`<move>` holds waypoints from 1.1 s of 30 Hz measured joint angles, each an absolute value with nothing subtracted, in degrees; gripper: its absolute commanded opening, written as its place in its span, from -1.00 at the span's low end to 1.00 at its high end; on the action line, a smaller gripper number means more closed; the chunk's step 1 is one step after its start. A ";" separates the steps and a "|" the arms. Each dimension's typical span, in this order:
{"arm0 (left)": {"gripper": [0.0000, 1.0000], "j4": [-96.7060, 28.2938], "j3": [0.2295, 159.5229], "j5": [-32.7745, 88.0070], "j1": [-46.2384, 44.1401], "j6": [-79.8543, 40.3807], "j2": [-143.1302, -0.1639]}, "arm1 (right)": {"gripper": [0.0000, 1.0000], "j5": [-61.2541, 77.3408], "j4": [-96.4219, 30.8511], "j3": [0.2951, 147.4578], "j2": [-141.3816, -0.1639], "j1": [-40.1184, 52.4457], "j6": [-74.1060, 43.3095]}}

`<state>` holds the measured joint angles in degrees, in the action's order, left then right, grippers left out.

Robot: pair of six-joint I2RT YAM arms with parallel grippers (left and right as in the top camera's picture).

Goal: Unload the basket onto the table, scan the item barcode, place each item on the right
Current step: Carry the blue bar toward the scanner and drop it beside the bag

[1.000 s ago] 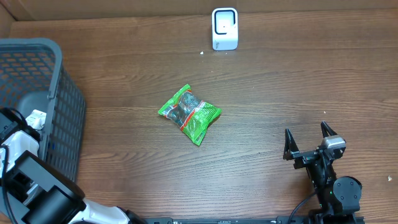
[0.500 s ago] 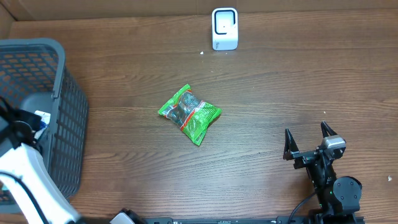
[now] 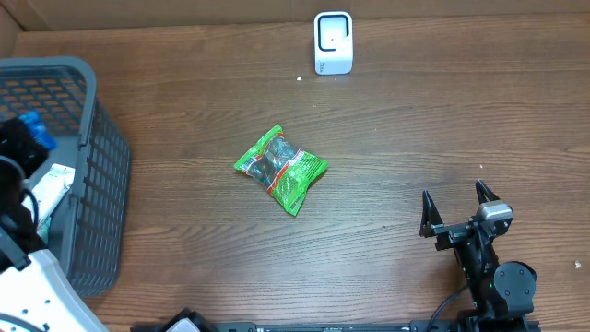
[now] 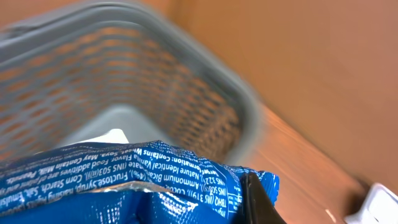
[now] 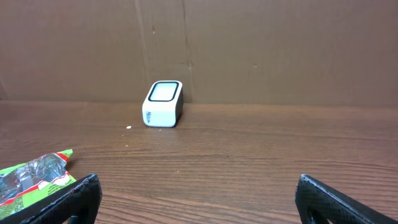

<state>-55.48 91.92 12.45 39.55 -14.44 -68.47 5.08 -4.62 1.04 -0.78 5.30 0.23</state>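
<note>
Here our left gripper (image 3: pixel 22 144) pinched a blue printed foil packet (image 4: pixel 124 180), the grey mesh basket (image 4: pixel 186 81) below its jaws; our right gripper (image 3: pixel 454 205) gaped open, a white boxy scanner (image 5: pixel 163 104) well ahead.

Left fingers (image 4: pixel 256 200) seemingly pinch the blue packet (image 4: pixel 124 180); right fingers (image 3: pixel 426 218) spread wide.

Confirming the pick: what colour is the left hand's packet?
Blue packet, white print; left wrist view.

We log the right claw (image 3: pixel 453 192) as black, with two tapered, pointed fingers (image 3: pixel 426 212), a grey block behind and a black cable (image 3: pixel 450 302). The left arm (image 3: pixel 32 297) has a white shell.
</note>
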 measured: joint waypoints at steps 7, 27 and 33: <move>-0.92 -64.62 101.51 14.00 19.90 -10.72 -68.62 | 1.00 5.06 -4.62 1.04 -0.78 5.30 0.21; -0.92 -58.26 102.00 9.28 -24.62 -8.71 -105.62 | 1.00 5.08 -4.67 1.04 -0.78 5.30 0.21; -0.92 -51.22 102.00 14.46 -28.95 -6.31 -115.07 | 1.00 5.08 -4.62 1.04 -0.78 5.30 0.21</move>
<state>-51.22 102.00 14.46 -28.95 -6.31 -115.07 5.08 -4.62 1.04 -0.78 5.30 0.21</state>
